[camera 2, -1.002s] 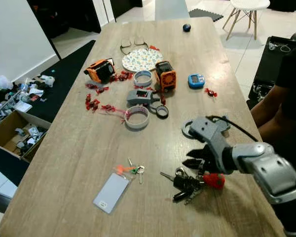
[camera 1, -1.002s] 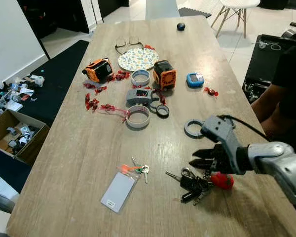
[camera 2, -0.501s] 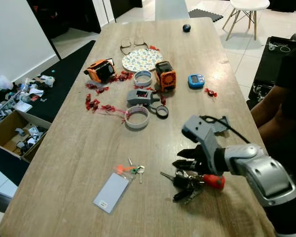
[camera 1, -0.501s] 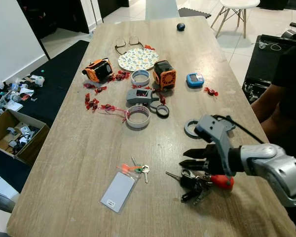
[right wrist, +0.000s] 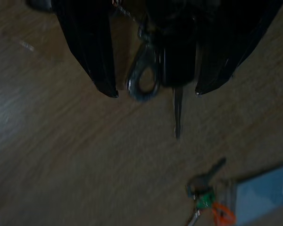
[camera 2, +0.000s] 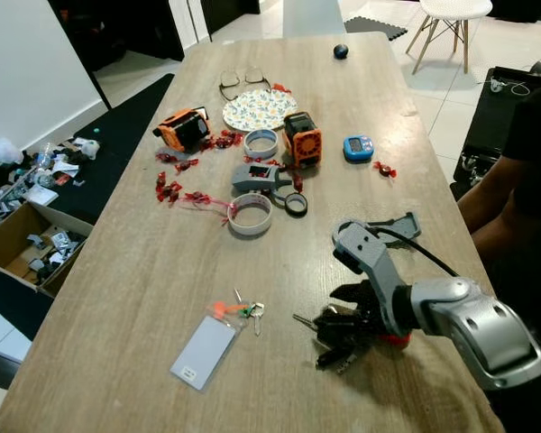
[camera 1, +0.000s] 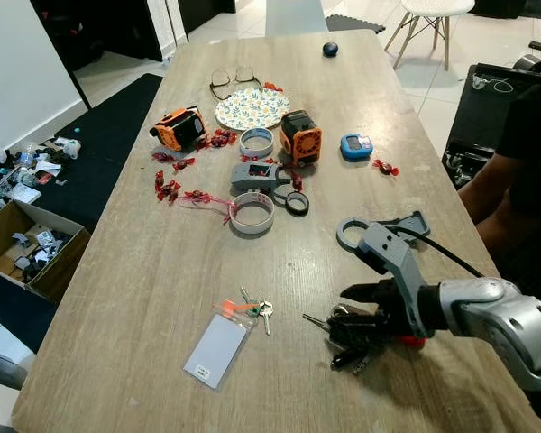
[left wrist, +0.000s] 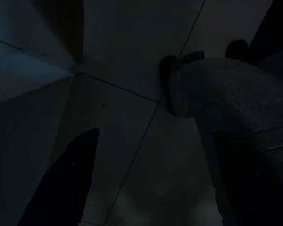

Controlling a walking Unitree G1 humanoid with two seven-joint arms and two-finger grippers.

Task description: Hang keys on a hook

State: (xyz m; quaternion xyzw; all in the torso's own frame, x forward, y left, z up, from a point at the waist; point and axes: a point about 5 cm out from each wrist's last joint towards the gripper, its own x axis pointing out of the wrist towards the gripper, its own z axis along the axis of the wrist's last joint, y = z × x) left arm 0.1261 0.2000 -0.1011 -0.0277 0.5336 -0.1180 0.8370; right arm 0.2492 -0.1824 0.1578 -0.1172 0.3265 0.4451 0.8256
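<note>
Over the near right part of the table [camera 1: 162, 271] our right gripper [camera 1: 361, 314] straddles the black key bunch [camera 1: 353, 332], fingers spread on either side and not yet clamped. We judge the grasp should close squarely on the thick fob and ring, not the loose blade. The carded keys [camera 1: 230, 329] lie well apart; our left arm hangs idle

Matt grained wood table [camera 1: 162, 271]; shiny metal keys [right wrist: 144, 82], black plastic heads.
</note>
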